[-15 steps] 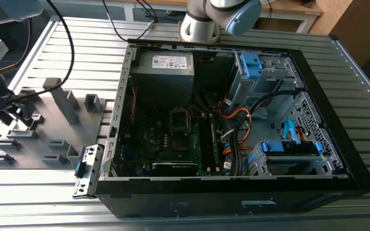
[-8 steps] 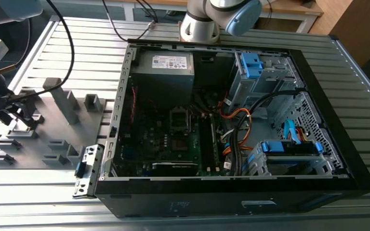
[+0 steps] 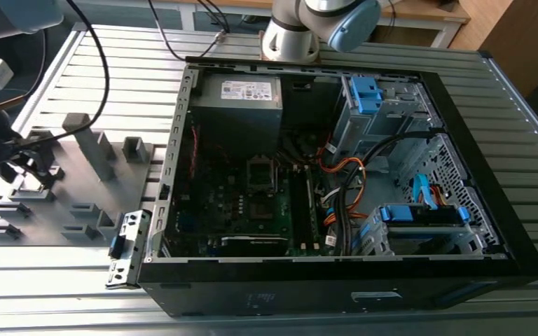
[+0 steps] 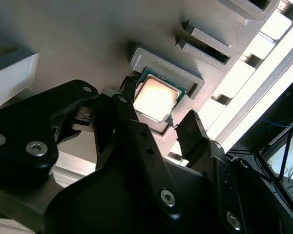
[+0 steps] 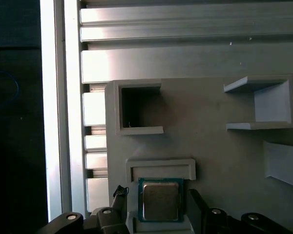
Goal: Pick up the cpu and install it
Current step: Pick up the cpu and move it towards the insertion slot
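Cpu (image 5: 160, 201) lies flat; spread jaws flank both sides.

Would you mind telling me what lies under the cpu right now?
The cpu sits in a raised grey cradle on the grey fixture plate. The cradle's floor beneath it is hidden by the chip.

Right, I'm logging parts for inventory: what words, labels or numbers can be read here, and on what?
White label on the power supply: print too small to read.
cpu metal top: faint marks, too blurred to read.
Computer case outer wall: small pale marks, unreadable.
No text here can be quoted.
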`<action>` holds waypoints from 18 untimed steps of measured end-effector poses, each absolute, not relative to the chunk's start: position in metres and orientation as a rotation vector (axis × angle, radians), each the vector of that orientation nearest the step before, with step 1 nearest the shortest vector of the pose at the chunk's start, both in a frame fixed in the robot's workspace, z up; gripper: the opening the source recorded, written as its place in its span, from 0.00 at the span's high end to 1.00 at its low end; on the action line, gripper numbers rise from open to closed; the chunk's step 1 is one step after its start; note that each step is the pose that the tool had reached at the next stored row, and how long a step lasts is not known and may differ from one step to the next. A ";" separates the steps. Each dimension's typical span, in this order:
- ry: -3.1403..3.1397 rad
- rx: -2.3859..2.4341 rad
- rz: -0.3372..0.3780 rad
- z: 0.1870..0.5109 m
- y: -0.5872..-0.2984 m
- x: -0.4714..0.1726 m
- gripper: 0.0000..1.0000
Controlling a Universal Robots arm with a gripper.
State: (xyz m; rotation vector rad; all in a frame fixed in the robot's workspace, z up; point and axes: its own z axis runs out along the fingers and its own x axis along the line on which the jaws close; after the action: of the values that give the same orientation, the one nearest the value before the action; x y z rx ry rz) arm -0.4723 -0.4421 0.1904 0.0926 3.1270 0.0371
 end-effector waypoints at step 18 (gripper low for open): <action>3.132 0.028 0.037 0.183 -0.442 -0.470 0.40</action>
State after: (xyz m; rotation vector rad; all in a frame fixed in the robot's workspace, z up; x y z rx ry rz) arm -0.4699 -0.4421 0.1833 0.0280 3.1317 0.0371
